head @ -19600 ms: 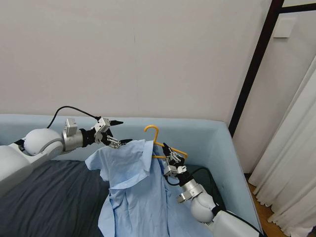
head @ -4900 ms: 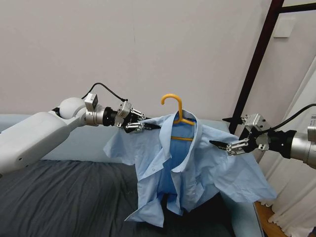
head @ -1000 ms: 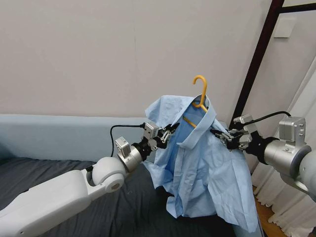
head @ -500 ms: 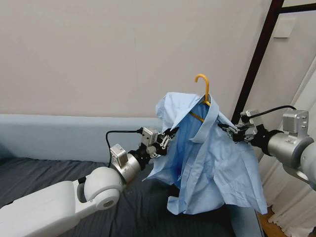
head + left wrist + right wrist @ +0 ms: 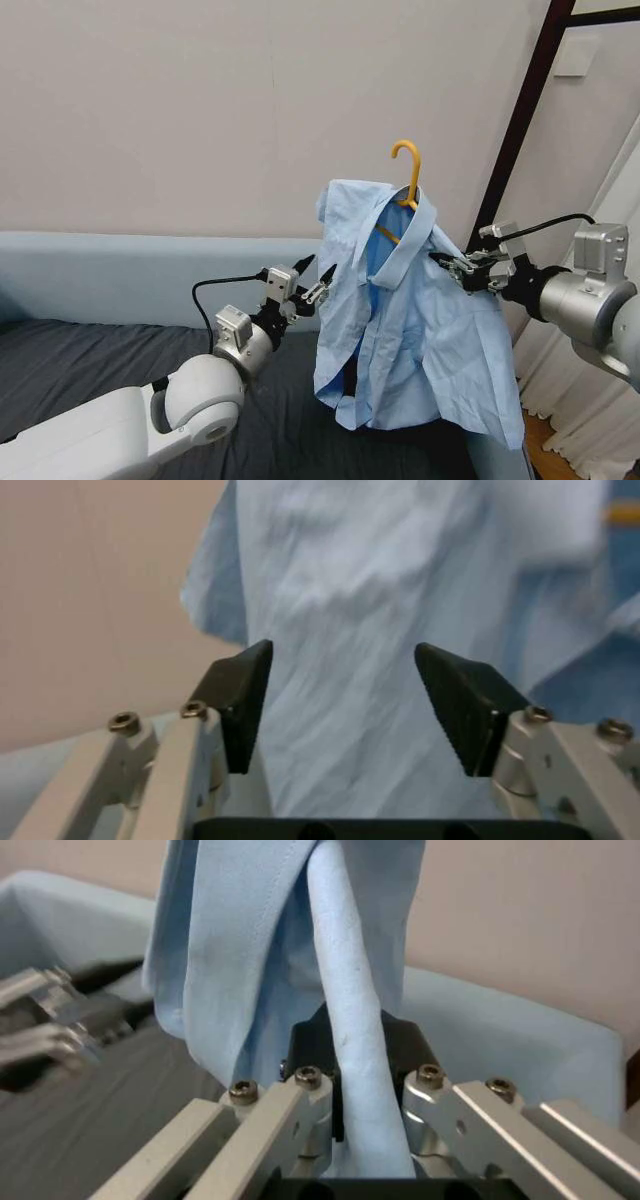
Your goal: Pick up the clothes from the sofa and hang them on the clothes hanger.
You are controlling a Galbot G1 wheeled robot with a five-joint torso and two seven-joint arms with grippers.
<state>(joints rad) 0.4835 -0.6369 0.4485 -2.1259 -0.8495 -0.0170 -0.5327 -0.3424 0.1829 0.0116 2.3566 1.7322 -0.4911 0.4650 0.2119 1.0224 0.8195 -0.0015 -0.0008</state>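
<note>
We see the light-blue shirt (image 5: 400,330) draped on the yellow hanger (image 5: 405,165), held in the air above the sofa (image 5: 120,265), with the hook poking out at its twelve o'clock. At the shirt's three o'clock our right end effector (image 5: 462,270) is clenched on a fold of its shoulder. At nine o'clock our left end effector (image 5: 315,280) hangs released, fingers spread, just beside the shirt's edge.
</note>
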